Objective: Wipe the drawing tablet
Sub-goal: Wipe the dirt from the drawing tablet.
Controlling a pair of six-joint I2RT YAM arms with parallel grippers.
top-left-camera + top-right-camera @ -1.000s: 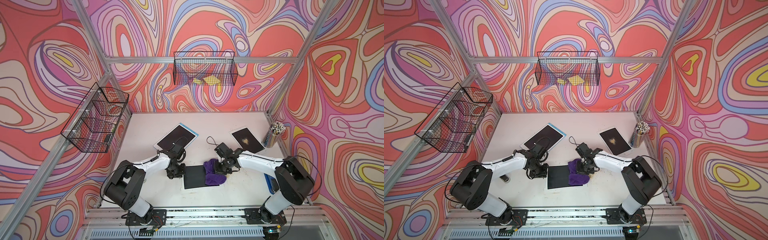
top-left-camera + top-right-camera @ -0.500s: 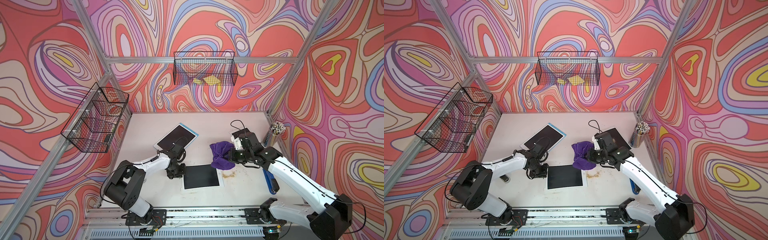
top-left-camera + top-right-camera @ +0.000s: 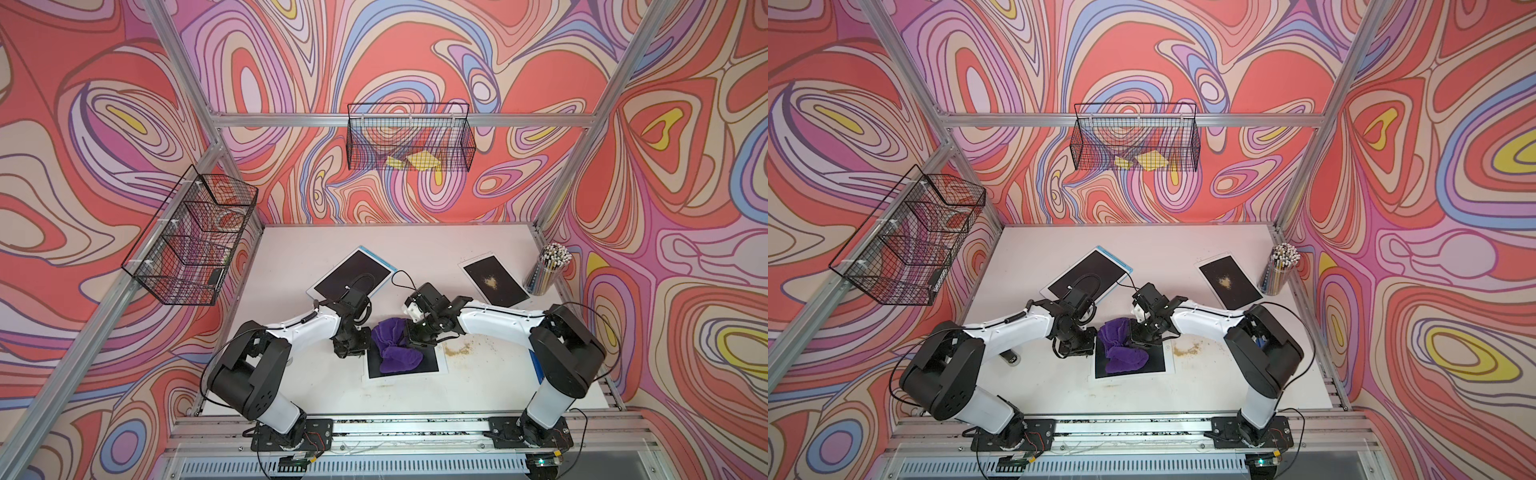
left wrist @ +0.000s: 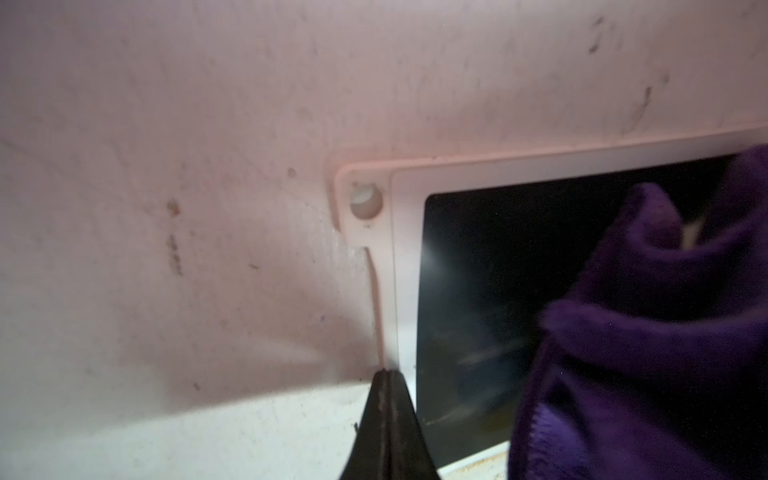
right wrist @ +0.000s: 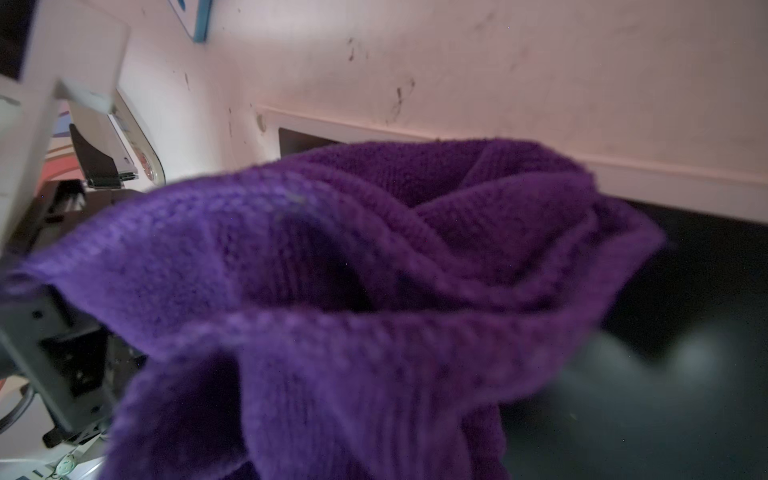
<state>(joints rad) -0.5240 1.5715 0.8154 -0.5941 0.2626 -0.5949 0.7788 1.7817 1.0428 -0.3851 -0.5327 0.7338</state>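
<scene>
Lying flat at the front middle of the bench [image 3: 436, 245], the drawing tablet [image 3: 430, 363] is stretching its long axis from the left arm's side to the right arm's. A bunched purple cloth [image 3: 395, 353] is resting on its dark surface, covering the half nearer the left arm, while the strip toward the right arm is showing bare. The right tool [image 3: 419, 337] is gripping the cloth by the edge nearest it, so the cloth is trailing leftward from that tool. The left tool [image 4: 388, 409] is pressing shut on nothing, tips at the tablet's white frame, probably pinning it. Crumbs [image 3: 457, 351] are lying on the bench just beside the tablet's right edge, so a stroke along the long axis toward them seems due.
</scene>
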